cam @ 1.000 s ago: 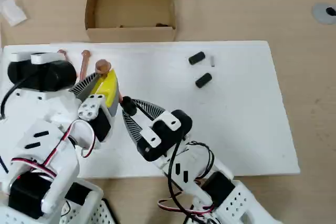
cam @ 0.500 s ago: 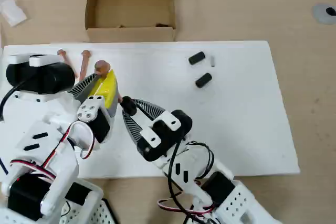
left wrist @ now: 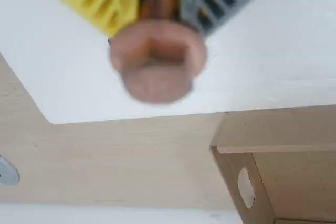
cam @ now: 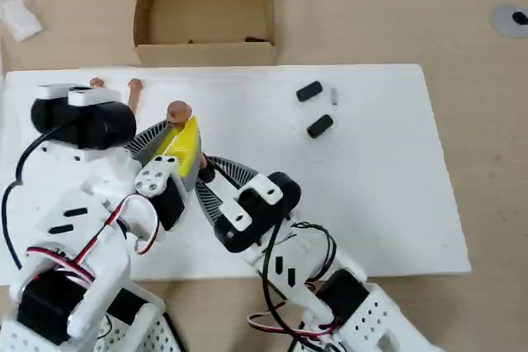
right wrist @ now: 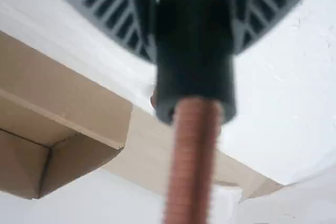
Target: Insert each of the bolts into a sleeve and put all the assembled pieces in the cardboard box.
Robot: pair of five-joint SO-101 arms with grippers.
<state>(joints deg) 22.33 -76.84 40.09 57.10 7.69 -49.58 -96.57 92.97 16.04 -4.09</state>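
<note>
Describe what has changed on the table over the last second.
The left gripper, shut on a bolt, swung rightward toward the right gripper, so the bolt's shaft now enters the sleeve held there. Nothing was released. The right gripper, two loose sleeves, spare bolts and cardboard box stayed put.

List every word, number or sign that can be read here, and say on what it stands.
None can be read.
The cardboard box, the white board, the bolt in the left gripper and the black sleeve in the right gripper show no print.
The grey disc bears a dark mark, too small to read.
</note>
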